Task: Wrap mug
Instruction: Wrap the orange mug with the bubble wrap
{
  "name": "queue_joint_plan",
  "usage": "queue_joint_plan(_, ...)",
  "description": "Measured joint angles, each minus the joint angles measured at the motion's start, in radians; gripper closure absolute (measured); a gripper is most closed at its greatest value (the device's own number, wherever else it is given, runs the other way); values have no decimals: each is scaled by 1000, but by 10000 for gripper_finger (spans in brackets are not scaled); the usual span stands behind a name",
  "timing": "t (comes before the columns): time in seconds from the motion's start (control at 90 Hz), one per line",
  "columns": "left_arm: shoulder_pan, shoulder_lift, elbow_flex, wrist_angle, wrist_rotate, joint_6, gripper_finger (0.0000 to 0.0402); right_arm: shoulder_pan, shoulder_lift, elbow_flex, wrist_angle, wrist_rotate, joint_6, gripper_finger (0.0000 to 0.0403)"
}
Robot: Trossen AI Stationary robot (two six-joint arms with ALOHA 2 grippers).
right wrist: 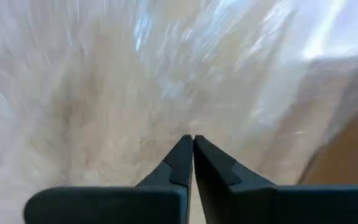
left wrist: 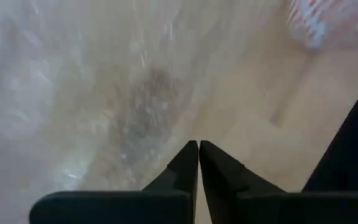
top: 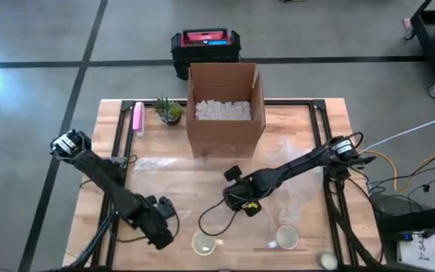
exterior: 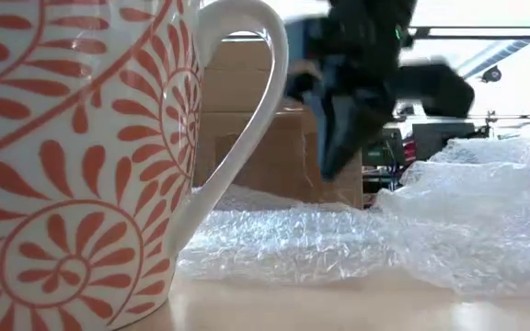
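Reaching low over the bubble wrap (top: 278,198), both end effectors (top: 236,198) (top: 163,219) closed, empty

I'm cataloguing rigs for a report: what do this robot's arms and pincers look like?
Both arms are dark, jointed and slim. The left pincer and right pincer each end in two black, wedge-shaped fingers tapering to points. A black cable loops below the right arm, which carries a small yellow mark.
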Motion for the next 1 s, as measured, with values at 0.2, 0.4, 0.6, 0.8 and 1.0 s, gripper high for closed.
queue_joint_plan(0.2,3,-1,103,125,-225,230,382,29,-90,27,-45,-70,188,403)
queue_joint_plan(0.4,54,23,173,198,-241,370,296,120,-173,-45,-14,-17,338,403)
queue_joint_plan(0.6,128,123,243,187,-82,409,208,194,-178,-132,-7,133,471,403)
queue_joint_plan(0.8,171,267,362,94,-1,509,186,216,-169,-203,-5,145,588,403)
queue_joint_plan(1.0,221,364,429,-33,42,557,210,229,-170,-231,0,151,649,403)
